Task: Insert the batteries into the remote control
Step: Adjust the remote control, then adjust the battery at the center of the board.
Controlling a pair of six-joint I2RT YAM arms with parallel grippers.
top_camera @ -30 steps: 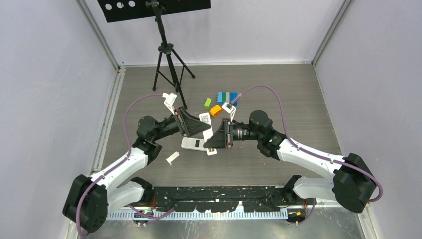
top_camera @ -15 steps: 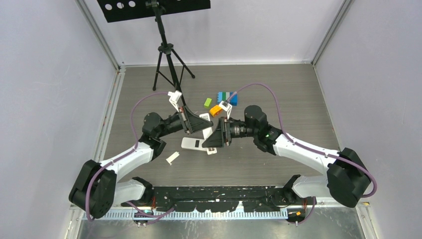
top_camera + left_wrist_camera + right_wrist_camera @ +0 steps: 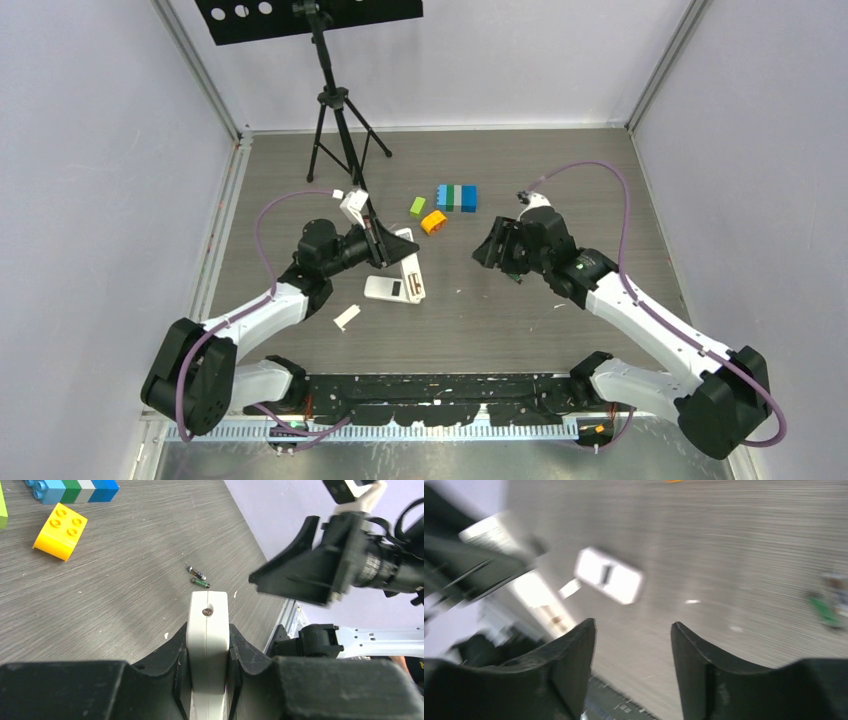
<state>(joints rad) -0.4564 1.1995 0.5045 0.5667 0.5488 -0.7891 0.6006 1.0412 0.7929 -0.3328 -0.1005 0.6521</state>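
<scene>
Two batteries (image 3: 201,583) lay close together on the grey table (image 3: 100,600), slightly above the middle of the left wrist view. They were just beyond the tip of the remote (image 3: 207,622) and touched nothing else; from overhead the green one showed, partly hidden by the right claw. The remote stood on its edge, clamped between the two black fingers (image 3: 170,647) of the left claw (image 3: 207,645), which was closed tight on its sides. In the overhead view that remote (image 3: 410,272) sat just left of centre, tilted, with a dark patch near its lower end. A second white remote (image 3: 384,288) lay flat on the table right beside it; whether the two touched could not be told. The right claw (image 3: 631,650) was spread wide with nothing between its fingers. Its own view was badly blurred, showing the flat remote (image 3: 609,576) in the upper middle and a green smear at the right edge. From above, the right claw (image 3: 484,256) hung right of centre, well apart from the held remote. An orange block (image 3: 433,221), a green block (image 3: 417,206) and a row of blue, green and white blocks (image 3: 457,197) lay above centre. A small white piece (image 3: 346,317) lay at lower left of the remotes, and a black tripod (image 3: 338,115) stood at upper left.
</scene>
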